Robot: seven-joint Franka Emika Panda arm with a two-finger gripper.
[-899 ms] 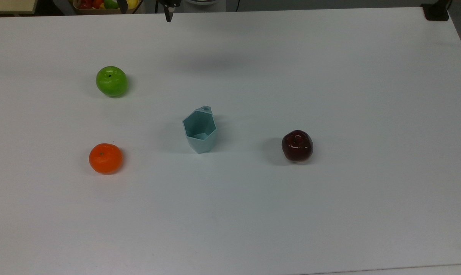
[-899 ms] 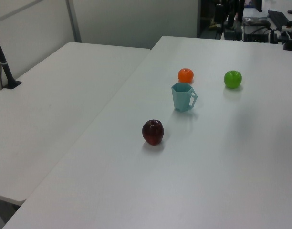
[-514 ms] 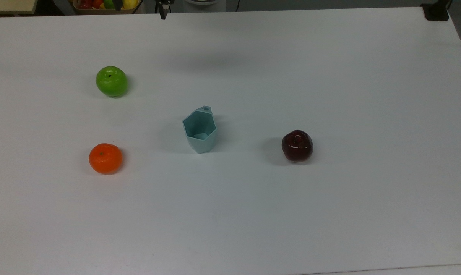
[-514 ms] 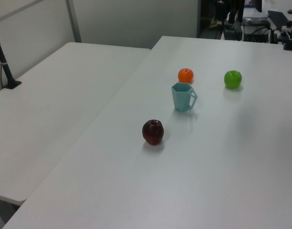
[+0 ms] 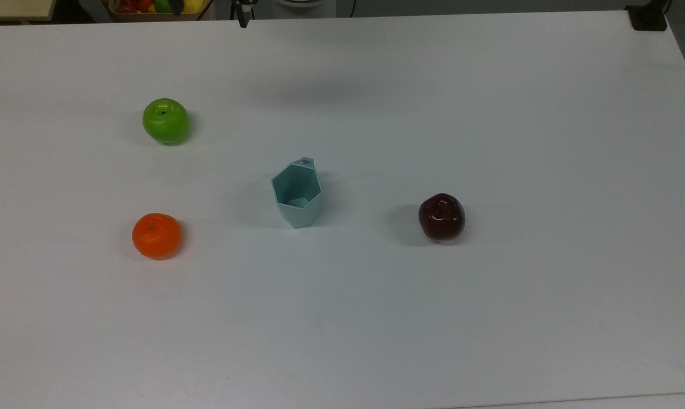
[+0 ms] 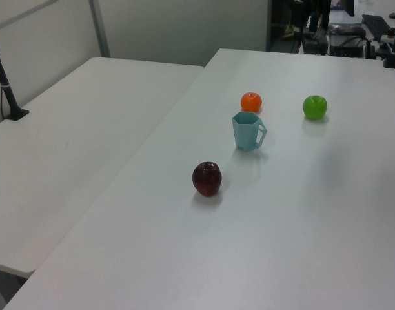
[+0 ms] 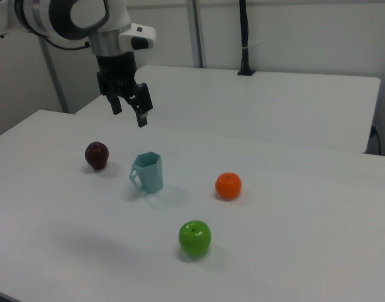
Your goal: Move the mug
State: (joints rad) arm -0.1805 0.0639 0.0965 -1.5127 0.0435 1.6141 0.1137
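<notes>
Teal and upright, the mug (image 5: 297, 194) stands mid-table between the orange (image 5: 157, 235) and the dark red apple (image 5: 442, 216), unmoved over the last second. Fingers apart, the gripper (image 7: 131, 107) hangs high and well to the side of it and seems to have drifted slightly off, so the grasp probably hasn't begun.

Green apple (image 5: 166, 121), orange (image 5: 157, 235), dark red apple (image 5: 441, 216) on white table (image 5: 490, 318)

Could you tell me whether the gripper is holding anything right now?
Nothing is held: the gripper hangs open above the table, and the mug stands apart.
</notes>
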